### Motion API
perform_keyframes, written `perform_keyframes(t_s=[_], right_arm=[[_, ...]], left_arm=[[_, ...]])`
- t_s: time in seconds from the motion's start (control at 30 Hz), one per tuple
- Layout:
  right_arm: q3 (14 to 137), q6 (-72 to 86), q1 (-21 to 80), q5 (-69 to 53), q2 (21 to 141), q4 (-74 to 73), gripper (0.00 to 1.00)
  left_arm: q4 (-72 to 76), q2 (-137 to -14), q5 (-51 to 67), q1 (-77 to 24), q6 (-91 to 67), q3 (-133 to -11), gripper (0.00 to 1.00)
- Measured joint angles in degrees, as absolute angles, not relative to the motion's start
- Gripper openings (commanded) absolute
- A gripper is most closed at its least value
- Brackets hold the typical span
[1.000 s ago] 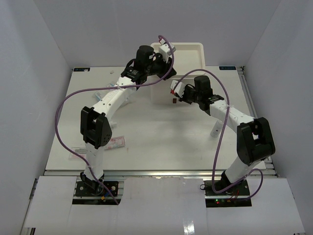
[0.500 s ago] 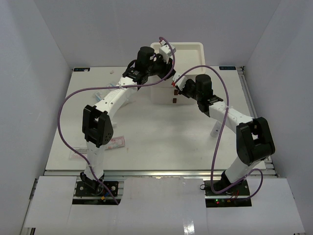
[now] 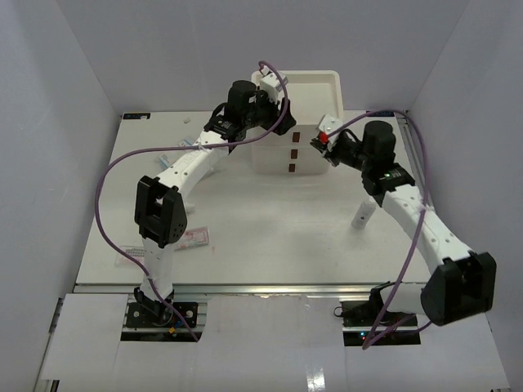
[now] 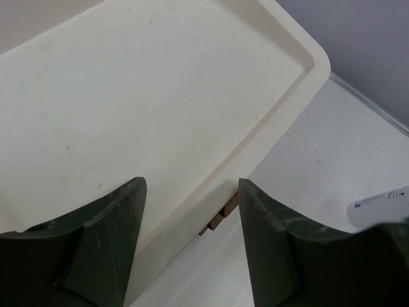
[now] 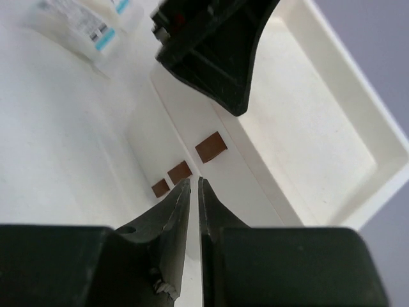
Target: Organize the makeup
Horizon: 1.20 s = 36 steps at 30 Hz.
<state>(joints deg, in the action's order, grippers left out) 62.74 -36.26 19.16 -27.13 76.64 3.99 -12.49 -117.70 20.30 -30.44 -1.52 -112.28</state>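
The white desk [image 3: 270, 237] fills the middle of the frame, walled in by pale panels on the left, the right and behind. At its upper centre stands the white three-drawer box [image 3: 315, 86]. Its tray-like top is bare and all three brown handles [image 5: 211, 147] sit flush, so the drawers look shut; what they hold cannot be told.

Both arms meet at the box front. The left fingers [image 4: 102, 249] are spread with nothing between them, hanging over the box's top corner. The right fingers [image 5: 172, 217] are pressed together and empty, just beside the handles.

By my reading, most of the sorting is left. Makeup lies loose on the desk:
- a pink-labelled packet [image 3: 194, 238] and a clear packet [image 3: 131, 255] at lower left
- blue-printed packets [image 5: 77, 25] left of the box
- a slim white tube [image 3: 360, 214] at centre right

Open room lies across the desk's middle. Space is tight at the box, where the grippers and purple cables [image 3: 102, 184] crowd.
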Motion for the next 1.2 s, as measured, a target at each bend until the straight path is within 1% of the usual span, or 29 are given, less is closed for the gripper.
perform_keyframes(t_s=[0.07, 0.17, 0.23, 0.3, 0.4, 0.53, 0.63, 0.73, 0.87, 1.0, 1.2], right_arm=[[61.7, -33.5, 16.3, -32.2, 70.4, 1.9, 0.22], [60.3, -29.6, 8.6, -39.5, 62.5, -0.2, 0.26], [59.2, -27.1, 2.6, -44.0, 59.2, -1.1, 0.32], [57.1, -24.6, -3.3, -48.4, 57.0, -1.8, 0.34], [52.8, -21.1, -11.6, -54.4, 56.3, -3.1, 0.37], [48.9, -15.1, -19.7, -62.0, 59.1, -3.8, 0.4], [47.7, -11.3, -23.5, -66.0, 61.3, -3.6, 0.45], [46.4, -9.2, -25.3, -67.4, 61.9, -3.2, 0.47], [45.4, -7.9, -25.4, -67.7, 61.8, -3.0, 0.49], [45.1, -7.8, -25.5, -67.7, 61.6, -2.9, 0.49], [45.1, -7.7, -25.8, -68.2, 61.4, -2.9, 0.49]], left_arm=[[-11.1, -116.1, 18.1, -30.4, -3.4, -110.2, 0.8], [-9.5, -111.5, 15.0, -30.4, -6.2, -105.7, 0.86], [-7.2, -106.9, 13.1, -30.4, -7.6, -101.4, 0.91], [-4.3, -100.4, 11.2, -30.4, -8.9, -94.7, 0.93], [1.0, -88.5, 9.2, -30.4, -11.6, -81.9, 0.93], [7.4, -75.1, 7.9, -30.5, -16.1, -66.2, 0.93], [13.2, -71.8, 6.2, -31.7, -19.1, -56.4, 0.92], [15.0, -75.5, 3.3, -34.3, -21.4, -50.2, 0.89], [16.3, -86.1, -1.5, -37.9, -23.2, -49.9, 0.87], [17.6, -97.2, -6.5, -40.5, -23.8, -55.8, 0.83], [19.9, -108.0, -14.0, -42.4, -25.0, -67.6, 0.78]])
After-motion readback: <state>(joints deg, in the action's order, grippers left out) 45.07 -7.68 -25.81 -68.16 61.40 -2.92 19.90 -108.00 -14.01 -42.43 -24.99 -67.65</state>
